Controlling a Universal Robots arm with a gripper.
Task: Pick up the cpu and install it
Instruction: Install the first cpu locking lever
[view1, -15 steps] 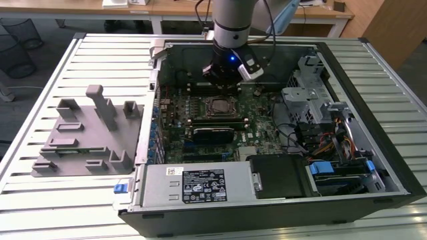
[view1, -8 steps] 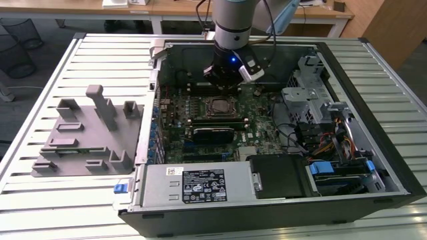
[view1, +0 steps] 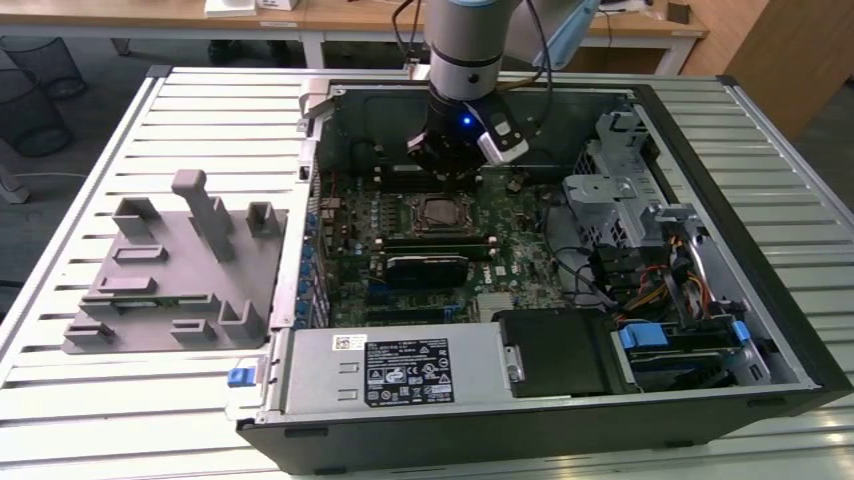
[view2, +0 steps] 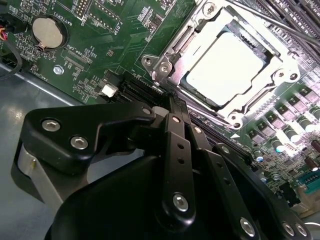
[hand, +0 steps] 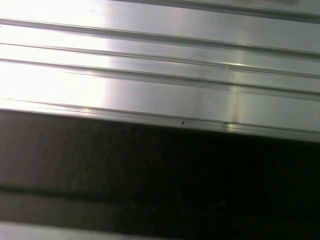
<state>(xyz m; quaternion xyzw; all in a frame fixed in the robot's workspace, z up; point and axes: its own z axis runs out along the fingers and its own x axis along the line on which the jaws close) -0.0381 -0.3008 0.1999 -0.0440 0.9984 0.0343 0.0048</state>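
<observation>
The cpu (view2: 225, 67), a flat square with a silvery-white top, lies inside the metal-framed socket (view2: 175, 50) on the green motherboard (view2: 115, 45). In the exterior view the socket (view1: 438, 212) sits mid-board inside the open computer case (view1: 787, 330). My gripper (view1: 449, 168) hangs just behind the socket, over the board. In the second wrist view its black fingers (view2: 176, 145) run together to one tip. The gripper (view2: 171, 102) is shut on nothing and stops short of the socket's corner, apart from the cpu.
A grey fixture with upright blocks (view1: 174, 260) stands on the slatted table at the exterior view's left. Inside the case are a power supply (view1: 387, 370), a black drive bay (view1: 561, 350), a drive cage and cables (view1: 627, 230). A round coin cell (view2: 48, 32) sits on the board.
</observation>
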